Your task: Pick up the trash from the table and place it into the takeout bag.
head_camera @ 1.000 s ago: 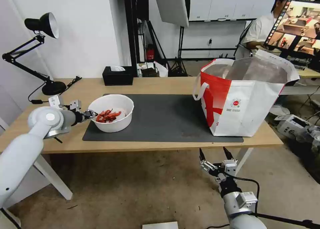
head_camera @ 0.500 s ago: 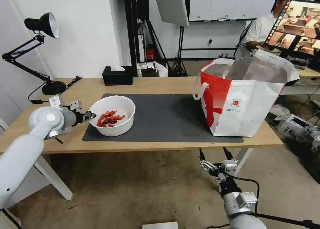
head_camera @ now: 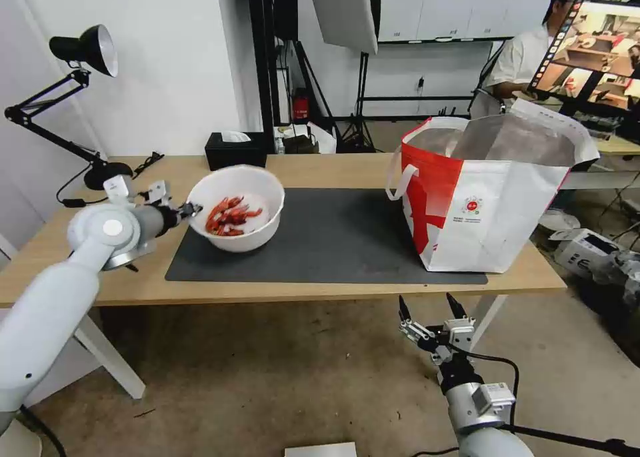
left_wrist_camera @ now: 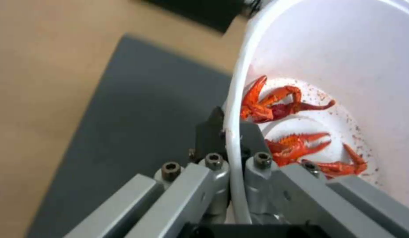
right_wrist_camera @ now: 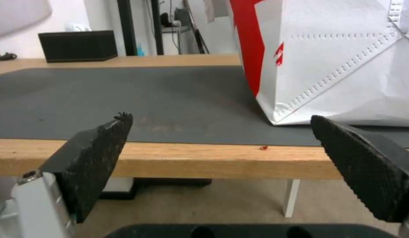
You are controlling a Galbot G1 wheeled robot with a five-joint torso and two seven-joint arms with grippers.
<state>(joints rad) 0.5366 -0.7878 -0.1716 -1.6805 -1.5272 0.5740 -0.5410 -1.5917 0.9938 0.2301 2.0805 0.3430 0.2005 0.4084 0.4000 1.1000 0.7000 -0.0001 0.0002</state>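
Head view: the left gripper (head_camera: 189, 210) pinches the near-left rim of the white bowl (head_camera: 237, 207), which hangs tilted above the left end of the dark grey mat (head_camera: 333, 237) on the light-wood table (head_camera: 333, 169), its mouth tipped toward the camera so the red crayfish shells (head_camera: 230, 216) show. The red-and-white takeout bag (head_camera: 487, 197) stands open at the mat's right end; the small round logo's writing is too small to read. The right gripper (head_camera: 432, 310) hangs below the table's front edge, fingers spread.

Left wrist view: the fingers (left_wrist_camera: 213, 132) clamp the bowl's (left_wrist_camera: 328, 53) rim, one outside, one inside; the inner one is mostly hidden. The bowl is cut off by the frame.

Right wrist view: the pads (right_wrist_camera: 101, 145) stand wide apart, holding nothing, facing the table edge (right_wrist_camera: 191, 158). The bag (right_wrist_camera: 341, 62) is cut off at top and right; a black tissue box (right_wrist_camera: 78, 45) sits at the back.
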